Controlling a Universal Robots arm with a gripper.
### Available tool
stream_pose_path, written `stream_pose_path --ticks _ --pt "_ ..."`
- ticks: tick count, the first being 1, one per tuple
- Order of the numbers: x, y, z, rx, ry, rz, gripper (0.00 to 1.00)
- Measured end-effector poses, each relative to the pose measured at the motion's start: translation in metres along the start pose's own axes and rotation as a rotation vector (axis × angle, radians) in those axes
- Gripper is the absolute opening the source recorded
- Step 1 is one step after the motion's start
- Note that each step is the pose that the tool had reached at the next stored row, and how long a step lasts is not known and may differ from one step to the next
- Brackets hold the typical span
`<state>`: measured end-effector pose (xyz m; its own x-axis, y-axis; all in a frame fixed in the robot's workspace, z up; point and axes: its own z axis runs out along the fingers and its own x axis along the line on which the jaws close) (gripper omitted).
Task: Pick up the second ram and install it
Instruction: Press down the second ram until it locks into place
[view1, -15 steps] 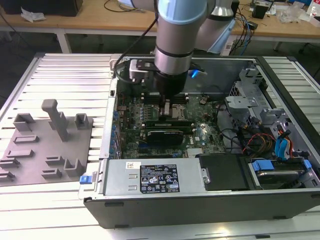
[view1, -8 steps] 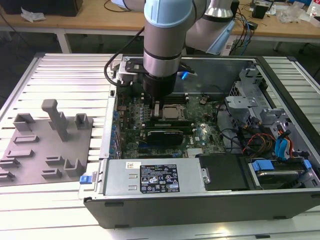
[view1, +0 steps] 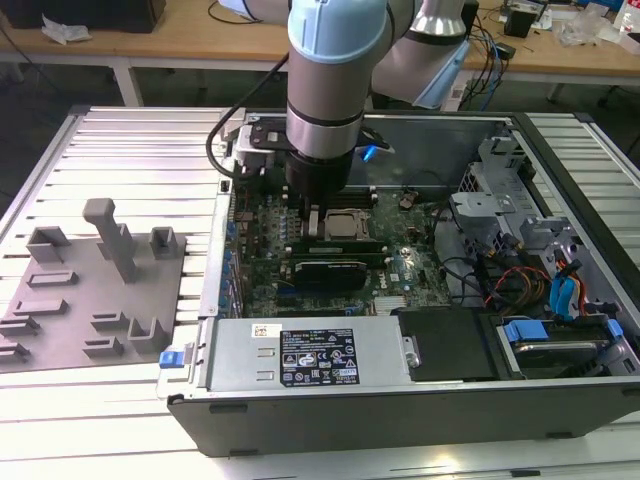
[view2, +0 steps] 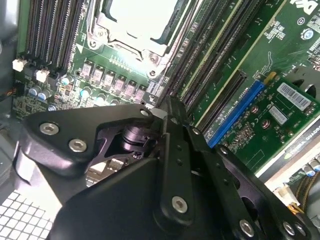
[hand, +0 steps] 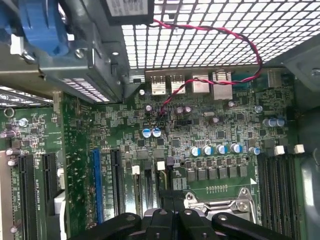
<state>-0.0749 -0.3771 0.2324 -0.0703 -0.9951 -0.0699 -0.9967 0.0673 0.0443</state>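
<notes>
The second ram (view1: 340, 244) is a thin dark stick standing on edge in the memory slots, between the silver-framed CPU socket (view1: 345, 226) and a graphics card (view1: 325, 272). My gripper (view1: 312, 228) reaches down inside the open computer case at the end of that stick toward the exterior view's left. Its black fingers are drawn together into a narrow tip. In the second wrist view the gripper (view2: 167, 106) ends right at the end of the slot rows (view2: 210, 60) beside the CPU socket (view2: 137, 20). I cannot tell whether the tip touches the stick.
A grey fixture plate (view1: 100, 270) with upright blocks lies on the table at the exterior view's left. Inside the case are a power supply (view1: 305, 355) in front, a drive cage (view1: 500, 200) and loose cables (view1: 530, 280) toward the exterior view's right.
</notes>
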Motion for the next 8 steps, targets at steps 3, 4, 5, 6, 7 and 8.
stream_pose_path --ticks 3,4,5,6,7,8 --pt "0.0004 0.0004 -0.0039 0.0001 0.0007 0.000 0.11" --pt "0.0011 0.0003 -0.0027 0.0000 0.0007 -0.002 0.11" --pt "0.0014 0.0002 -0.0006 -0.0003 0.0008 -0.003 0.11" --pt "0.0016 0.0001 0.0011 -0.0003 0.0008 -0.003 0.11" --pt "0.0019 0.0001 0.0026 -0.0008 0.0018 -0.003 0.11" --pt "0.0020 0.0000 0.0038 -0.0010 0.0016 -0.003 0.11"
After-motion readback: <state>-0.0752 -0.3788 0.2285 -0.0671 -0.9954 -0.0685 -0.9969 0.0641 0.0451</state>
